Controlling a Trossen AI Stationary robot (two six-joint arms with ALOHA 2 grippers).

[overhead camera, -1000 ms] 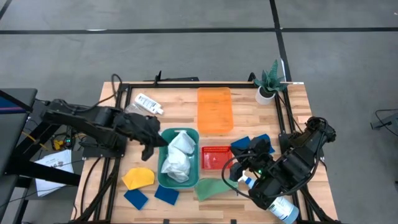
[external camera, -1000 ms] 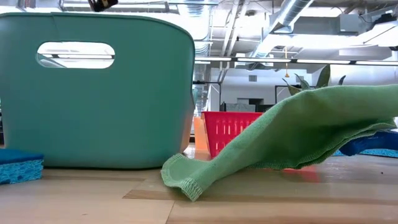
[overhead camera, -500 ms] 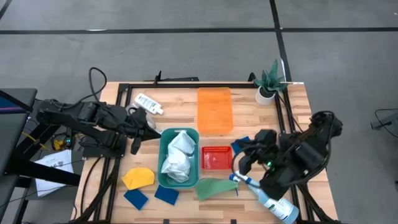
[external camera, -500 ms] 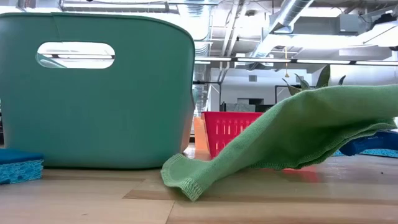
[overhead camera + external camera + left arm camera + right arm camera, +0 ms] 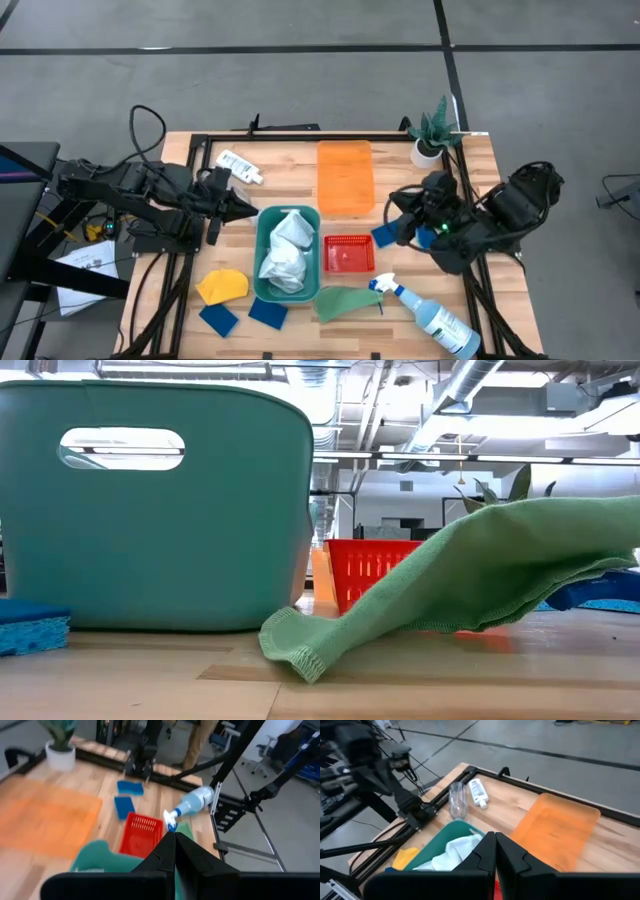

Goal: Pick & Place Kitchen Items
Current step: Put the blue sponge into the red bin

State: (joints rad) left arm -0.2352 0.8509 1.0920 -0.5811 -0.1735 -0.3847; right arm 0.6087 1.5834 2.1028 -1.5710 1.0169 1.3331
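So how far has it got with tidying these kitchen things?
White cloths already sit in the teal bin. Nothing is in hand: both the left end effector and right end effector are shut and empty. The spray bottle, green cloth, yellow cloth, blue sponges and small white bottle lie loose.

no legible text, labels (bottle print unreadable)

Matt wood table (image 5: 400, 170), green cloth (image 5: 480, 575) with stitched hem.

Left gripper (image 5: 243, 208) and right gripper (image 5: 397, 208) both closed and empty, pointing toward each other
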